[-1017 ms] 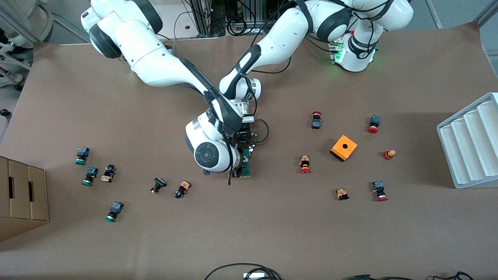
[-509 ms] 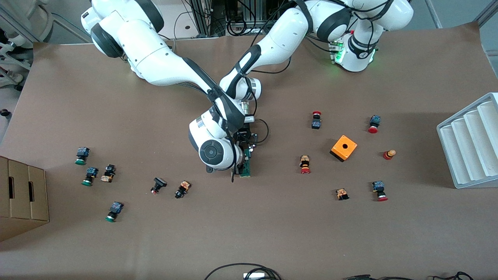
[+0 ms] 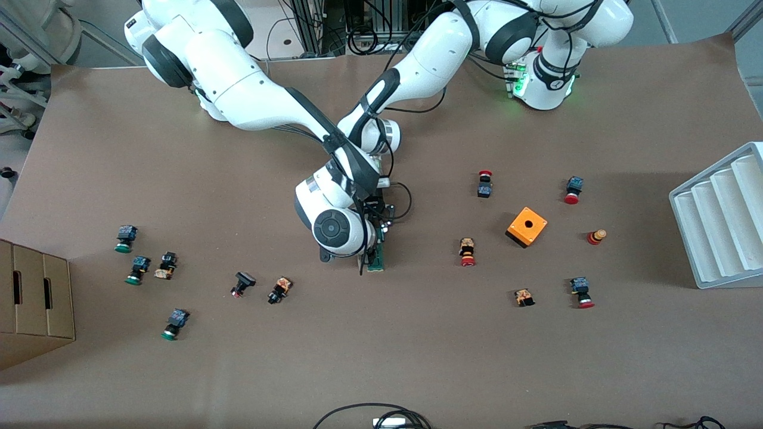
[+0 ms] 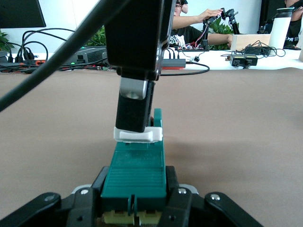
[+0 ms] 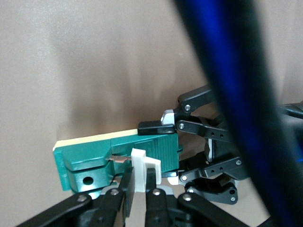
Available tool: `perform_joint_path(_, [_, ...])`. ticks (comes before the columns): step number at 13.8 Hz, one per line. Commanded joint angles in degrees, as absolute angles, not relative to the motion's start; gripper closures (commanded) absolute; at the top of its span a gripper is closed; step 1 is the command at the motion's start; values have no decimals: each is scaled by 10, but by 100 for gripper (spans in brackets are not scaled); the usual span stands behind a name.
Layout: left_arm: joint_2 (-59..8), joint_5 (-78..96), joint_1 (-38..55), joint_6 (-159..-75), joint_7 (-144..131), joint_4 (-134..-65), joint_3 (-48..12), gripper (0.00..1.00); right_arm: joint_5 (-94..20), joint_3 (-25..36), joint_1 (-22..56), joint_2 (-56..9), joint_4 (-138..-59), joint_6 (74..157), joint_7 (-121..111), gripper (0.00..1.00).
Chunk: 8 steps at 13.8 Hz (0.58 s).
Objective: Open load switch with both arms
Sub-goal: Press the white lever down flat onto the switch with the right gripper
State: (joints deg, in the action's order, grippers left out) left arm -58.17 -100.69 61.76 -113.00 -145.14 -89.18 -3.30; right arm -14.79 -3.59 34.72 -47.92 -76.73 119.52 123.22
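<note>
Brown table (image 3: 417,357) lies bare around the load switch (image 3: 378,257), which rests mid-table toward the right arm's end from the orange box (image 3: 527,227), long axis running toward the front camera. Left gripper (image 4: 137,208) clamps its farther end; right gripper (image 5: 137,189) pinches its white block (image 5: 144,168).

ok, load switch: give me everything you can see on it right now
The load switch is a slim green bar, plastic by the look, with a ribbed top, a cream strip along one edge, a round hole near one end and a small white block on it. It lies on the brown table near the middle. The left gripper clamps one end. The right gripper, from above, is shut on the white block. Nothing else touches it.
</note>
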Motion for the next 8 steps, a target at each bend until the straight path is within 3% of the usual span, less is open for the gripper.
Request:
perform_joint_path(1, [-591, -1011, 613, -1136, -1444, -881, -35, 48, -140, -41, 348, -477, -784, 1210, 1236, 83])
perform_joint_path(4, [-592, -1011, 613, -1136, -1444, -881, -35, 48, -134, -41, 349, -480, -784, 1215, 1236, 81])
perform_joint_path(5, [-592, -1011, 613, -1136, -1444, -881, -35, 48, -136, -42, 345, -478, -783, 1215, 1237, 67])
perform_joint_path(7, [-592, -1012, 613, -1136, -1444, -881, -35, 48, -141, -41, 331, -465, -775, 1201, 1233, 19])
perform_joint_path(8, [-592, -1012, 613, -1136, -1444, -881, -35, 48, -141, -42, 318, -461, -769, 1187, 1230, 14])
